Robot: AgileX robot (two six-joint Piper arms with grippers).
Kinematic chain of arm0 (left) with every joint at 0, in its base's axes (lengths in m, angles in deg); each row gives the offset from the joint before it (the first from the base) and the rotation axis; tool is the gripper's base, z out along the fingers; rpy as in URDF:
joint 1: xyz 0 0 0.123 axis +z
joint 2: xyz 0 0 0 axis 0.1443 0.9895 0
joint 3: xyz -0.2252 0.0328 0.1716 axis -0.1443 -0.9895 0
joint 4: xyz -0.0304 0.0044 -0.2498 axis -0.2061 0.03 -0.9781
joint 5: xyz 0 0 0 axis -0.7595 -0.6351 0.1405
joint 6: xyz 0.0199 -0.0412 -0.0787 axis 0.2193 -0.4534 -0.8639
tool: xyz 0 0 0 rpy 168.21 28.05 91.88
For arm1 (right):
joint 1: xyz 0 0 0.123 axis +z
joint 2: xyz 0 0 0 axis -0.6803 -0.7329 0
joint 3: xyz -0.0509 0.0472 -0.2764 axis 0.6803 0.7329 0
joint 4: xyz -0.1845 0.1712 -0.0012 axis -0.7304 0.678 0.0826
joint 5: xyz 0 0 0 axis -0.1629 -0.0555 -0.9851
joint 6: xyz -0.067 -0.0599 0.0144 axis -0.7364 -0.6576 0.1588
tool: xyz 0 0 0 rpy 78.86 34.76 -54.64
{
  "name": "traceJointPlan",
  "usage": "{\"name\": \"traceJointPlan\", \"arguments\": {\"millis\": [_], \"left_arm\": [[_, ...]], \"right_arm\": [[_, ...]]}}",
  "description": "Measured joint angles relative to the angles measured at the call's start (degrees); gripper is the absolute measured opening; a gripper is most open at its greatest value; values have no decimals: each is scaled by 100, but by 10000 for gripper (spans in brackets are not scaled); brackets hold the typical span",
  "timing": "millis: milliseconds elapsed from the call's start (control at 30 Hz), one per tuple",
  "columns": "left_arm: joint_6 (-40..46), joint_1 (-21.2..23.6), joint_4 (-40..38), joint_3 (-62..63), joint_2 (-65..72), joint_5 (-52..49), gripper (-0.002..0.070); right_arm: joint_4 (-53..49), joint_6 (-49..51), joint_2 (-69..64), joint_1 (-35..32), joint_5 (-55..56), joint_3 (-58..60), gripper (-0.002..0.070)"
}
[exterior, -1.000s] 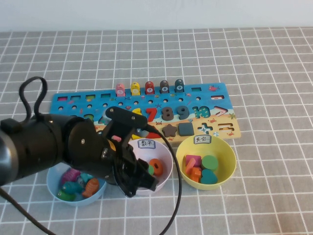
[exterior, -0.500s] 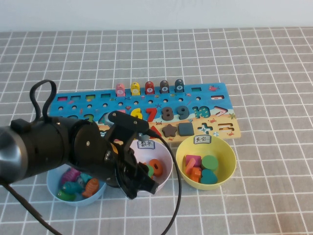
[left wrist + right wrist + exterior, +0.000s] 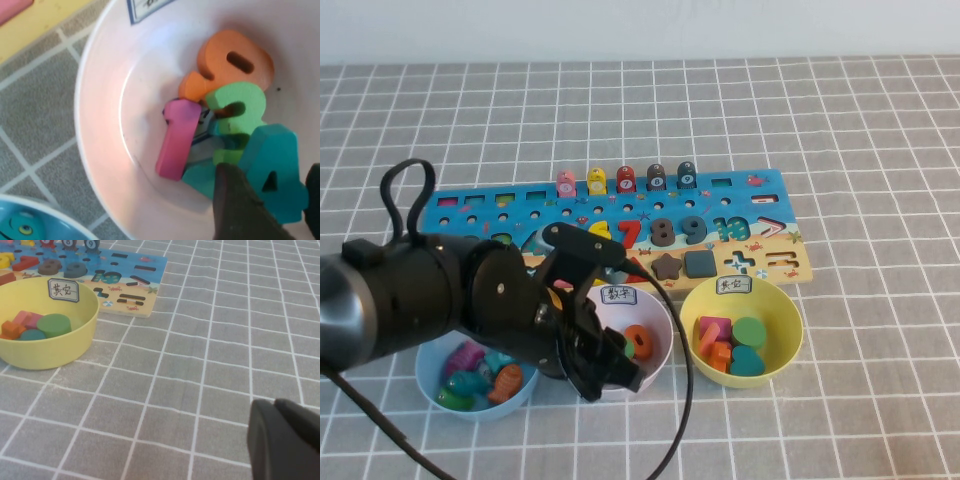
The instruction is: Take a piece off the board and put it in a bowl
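Note:
The piece, a teal "4" (image 3: 272,170), hangs low inside the pale pink bowl (image 3: 100,100), just over the other numerals. My left gripper (image 3: 272,187) is shut on it, a dark finger against each side. In the high view the left gripper (image 3: 615,365) reaches down into the pink bowl (image 3: 658,310), and the arm hides the piece. An orange numeral, a green "3" (image 3: 235,105) and a pink "1" (image 3: 177,137) lie in the bowl. The board (image 3: 740,190) lies behind the bowls. My right gripper (image 3: 276,404) is shut low over bare cloth.
A yellow bowl (image 3: 786,300) with coloured shapes stands right of the pink one. A light blue bowl (image 3: 425,378) with fish pieces stands to its left. Several pegs (image 3: 626,180) stand upright along the board's back row. Grey checked cloth covers the table.
My left arm has shifted slightly over the pink bowl, its wrist turning a little. The grip on the teal "4" is unchanged.

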Motion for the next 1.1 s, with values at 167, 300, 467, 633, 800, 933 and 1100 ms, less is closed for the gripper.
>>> {"name": "traceJointPlan", "arguments": {"millis": [167, 300, 467, 633, 800, 933, 1100], "left_arm": [[0, 0, 0, 103, 0, -69, 329], [0, 11, 0, 101, 0, -69, 426], [0, 7, 0, 101, -44, -96, 462], [0, 21, 0, 101, -464, -348, 462], [0, 21, 0, 101, -847, -983, 409], [0, 21, 9, 101, -1024, -1542, 339], [0, 21, 185, 26, -1251, -1727, 272]], "right_arm": [[0, 0, 0, 0, 0, 0, -18], [0, 0, 0, 0, 0, 0, -18], [0, 0, 0, 0, 0, 0, -18], [0, 0, 0, 0, 0, 0, -18], [0, 0, 0, 0, 0, 0, -18], [0, 0, 0, 0, 0, 0, -18], [0, 0, 0, 0, 0, 0, -18]]}}
